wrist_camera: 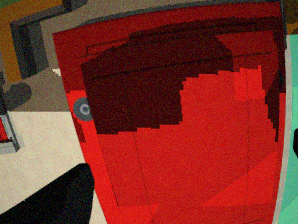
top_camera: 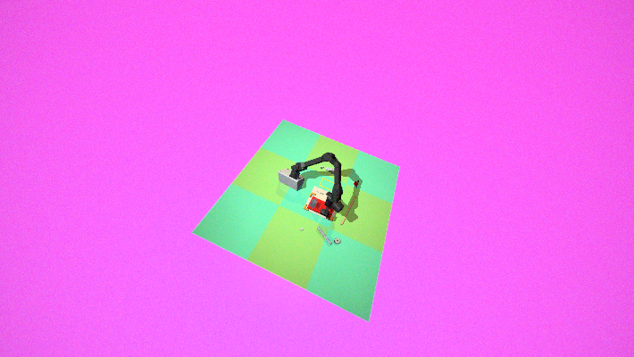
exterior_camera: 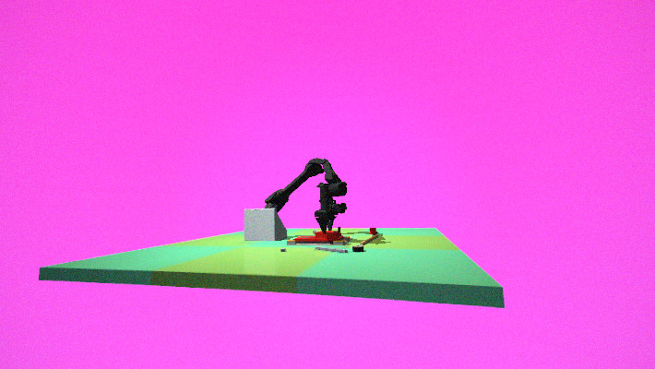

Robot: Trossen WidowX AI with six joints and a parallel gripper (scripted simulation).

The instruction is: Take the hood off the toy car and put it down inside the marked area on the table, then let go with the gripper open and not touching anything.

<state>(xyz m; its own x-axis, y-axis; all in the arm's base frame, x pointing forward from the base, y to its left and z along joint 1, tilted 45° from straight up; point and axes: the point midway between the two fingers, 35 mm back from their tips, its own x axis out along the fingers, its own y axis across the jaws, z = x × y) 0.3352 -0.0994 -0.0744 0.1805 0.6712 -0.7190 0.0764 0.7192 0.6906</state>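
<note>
The red toy car (top_camera: 316,204) (exterior_camera: 310,239) lies on a tan board near the middle of the table. Its red hood (wrist_camera: 193,156) fills the wrist view, with a dark shadow across its upper part and plain red at the bottom edge. My gripper (top_camera: 333,206) (exterior_camera: 326,230) is open and empty, pointing straight down just above the hood. One black finger (wrist_camera: 47,219) shows at the lower left of the wrist view. The marked area is a thin yellow outline (top_camera: 321,182) on the table just behind the car.
The grey arm base block (top_camera: 290,179) (exterior_camera: 263,224) stands left of the car. A small red piece (top_camera: 356,183) (exterior_camera: 373,230) and a thin rod (top_camera: 346,213) lie to the right. A wrench (top_camera: 324,236) (exterior_camera: 331,249), a round part (top_camera: 337,241) (exterior_camera: 358,248) and a small nut (top_camera: 302,229) lie in front.
</note>
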